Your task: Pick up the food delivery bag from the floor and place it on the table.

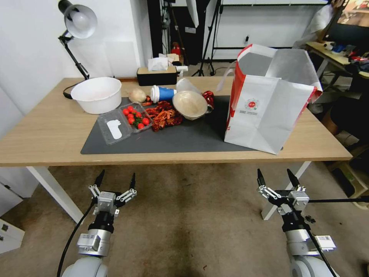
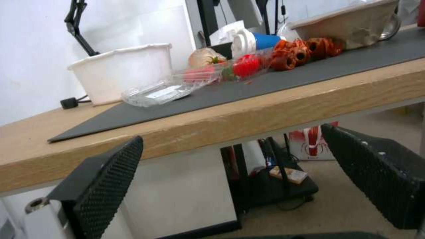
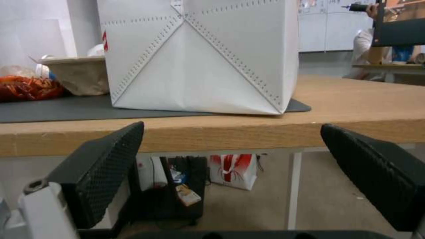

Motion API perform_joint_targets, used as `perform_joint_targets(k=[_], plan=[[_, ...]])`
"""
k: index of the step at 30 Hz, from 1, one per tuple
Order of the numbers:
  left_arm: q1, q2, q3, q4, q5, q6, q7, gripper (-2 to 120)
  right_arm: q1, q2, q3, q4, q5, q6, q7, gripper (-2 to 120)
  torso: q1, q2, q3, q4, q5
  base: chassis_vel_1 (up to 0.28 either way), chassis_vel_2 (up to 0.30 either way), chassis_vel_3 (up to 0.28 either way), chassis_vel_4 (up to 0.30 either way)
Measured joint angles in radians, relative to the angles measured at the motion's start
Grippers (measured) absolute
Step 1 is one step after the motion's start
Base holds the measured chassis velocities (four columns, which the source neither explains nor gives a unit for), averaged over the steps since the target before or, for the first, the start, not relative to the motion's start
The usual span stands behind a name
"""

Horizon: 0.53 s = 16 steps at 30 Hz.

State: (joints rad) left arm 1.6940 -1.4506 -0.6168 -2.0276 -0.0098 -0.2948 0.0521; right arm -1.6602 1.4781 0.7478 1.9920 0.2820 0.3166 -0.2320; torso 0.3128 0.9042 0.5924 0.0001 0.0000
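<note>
The food delivery bag (image 1: 269, 104) stands upright on the desk (image 1: 46, 134), while left hand (image 1: 116, 180) and right hand (image 1: 277, 177) hang below its front edge, both wide open and empty.

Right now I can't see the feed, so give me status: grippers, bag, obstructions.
Left gripper and right gripper open, empty, low before the table. Food delivery bag upright on table, right end of mat. Nothing obstructing.

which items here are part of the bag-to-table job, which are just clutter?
Job: food delivery bag, upright on the table; floor; left gripper and right gripper, both open below the table edge.

Clutter: white bowl, blue cup, tomato tray, lamp, tissue box.
</note>
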Motion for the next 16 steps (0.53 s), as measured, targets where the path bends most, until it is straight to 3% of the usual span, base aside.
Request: perform_joint_targets(k=[16], plan=[[0.0,0.0,0.0,0.0,0.001,-0.001,0.0,100,0.0,0.0,0.0,0.001,0.001,-0.001,0.0,100,0.0,0.0,0.0,0.0,0.0,0.0,0.0,0.0,0.0]])
